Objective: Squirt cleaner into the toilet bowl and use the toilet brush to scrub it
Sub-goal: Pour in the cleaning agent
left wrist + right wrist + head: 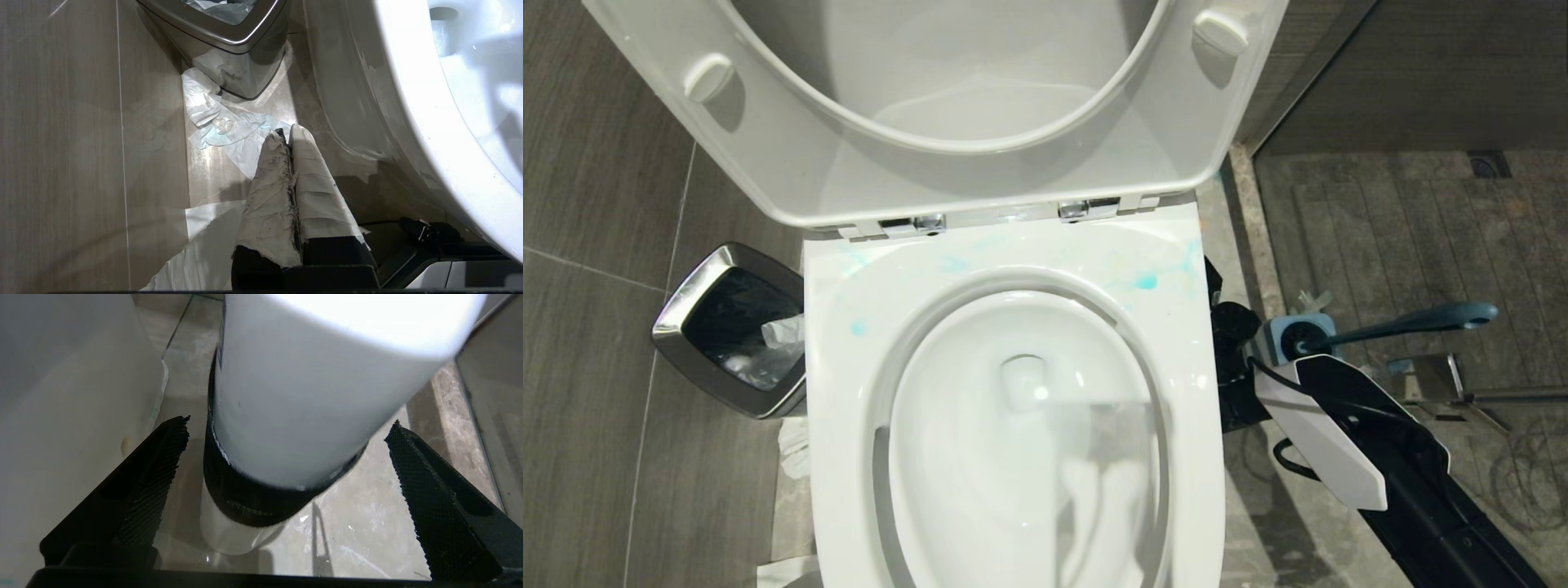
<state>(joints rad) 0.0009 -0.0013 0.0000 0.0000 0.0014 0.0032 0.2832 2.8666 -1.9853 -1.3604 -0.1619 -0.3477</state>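
Note:
The toilet bowl stands with its lid up, and blue smears mark the back of the rim. To its right, the dark blue toilet brush leans in its square holder on the floor. My right arm reaches down between the toilet and the brush. In the right wrist view the cleaner, a white bottle with a dark label band, stands upright on the floor. My right gripper is open, with a finger on either side of the bottle and a gap to each. My left gripper is shut and empty, low by the toilet's left side.
A steel-rimmed black bin stands left of the toilet, with crumpled paper on the floor by it. The toilet's side is close beside the right gripper. A stone sill lies left of the brush and a metal fitting by its handle.

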